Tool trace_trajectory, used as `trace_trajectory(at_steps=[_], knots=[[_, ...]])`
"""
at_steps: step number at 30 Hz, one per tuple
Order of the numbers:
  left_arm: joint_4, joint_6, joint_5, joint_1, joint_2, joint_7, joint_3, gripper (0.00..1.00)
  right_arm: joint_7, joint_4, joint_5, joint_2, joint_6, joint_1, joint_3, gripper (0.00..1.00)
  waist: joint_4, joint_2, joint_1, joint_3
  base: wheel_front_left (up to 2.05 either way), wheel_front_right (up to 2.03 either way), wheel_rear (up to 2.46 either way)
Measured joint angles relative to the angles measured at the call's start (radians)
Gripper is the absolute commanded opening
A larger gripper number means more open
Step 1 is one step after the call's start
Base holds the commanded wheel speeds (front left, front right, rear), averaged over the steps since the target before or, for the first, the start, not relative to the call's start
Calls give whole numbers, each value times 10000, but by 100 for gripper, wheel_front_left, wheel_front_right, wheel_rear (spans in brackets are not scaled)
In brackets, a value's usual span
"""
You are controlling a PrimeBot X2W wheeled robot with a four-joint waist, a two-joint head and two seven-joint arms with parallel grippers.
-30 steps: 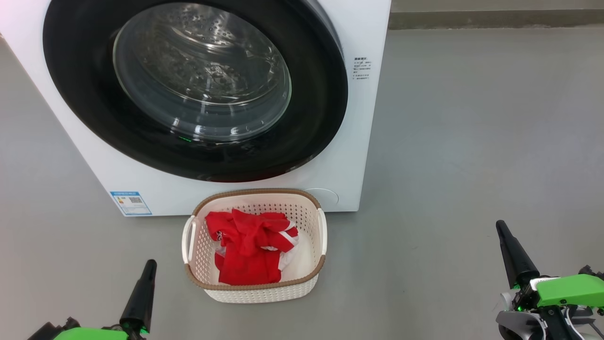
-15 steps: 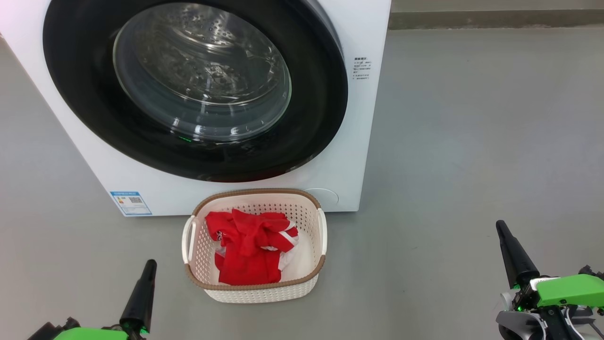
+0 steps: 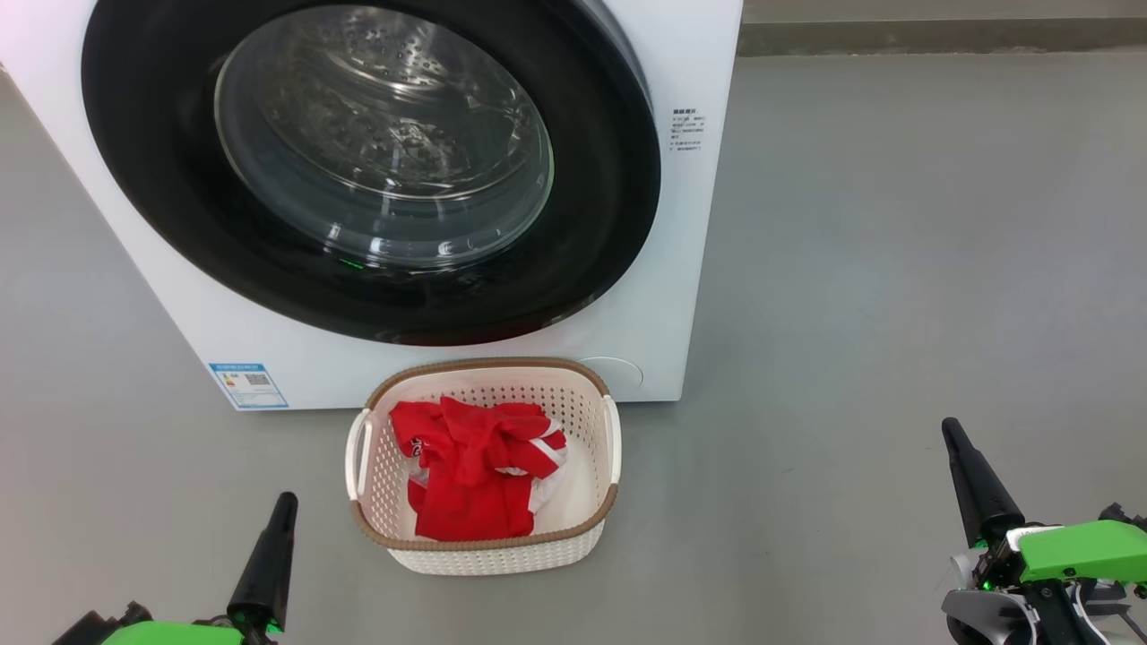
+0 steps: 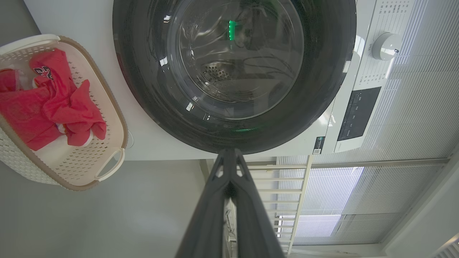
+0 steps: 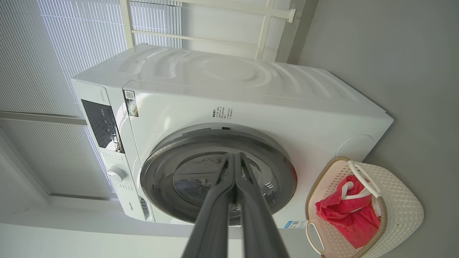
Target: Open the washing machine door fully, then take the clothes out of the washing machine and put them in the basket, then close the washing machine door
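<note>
Left tool hovering at lower left, fingers pressed together, holding nothing | right tool hovering at lower right, fingers pressed together too | clothes lying bundled in the basket, bottom centre | basket sitting just before the washing machine | washing machine door sitting shut, upper left

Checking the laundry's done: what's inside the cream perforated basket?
Red fabric bundle with white trim lies in the cream perforated plastic basket; anything under the fabric is covered.
</note>
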Motion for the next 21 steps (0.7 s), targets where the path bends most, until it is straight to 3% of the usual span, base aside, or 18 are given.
trace_trajectory(at_steps=[21], knots=[[0, 0, 0, 0, -2, 0, 0, 0, 0, 0, 29, 0, 0, 0, 0, 0, 0, 0, 0, 0, 0, 0, 0]])
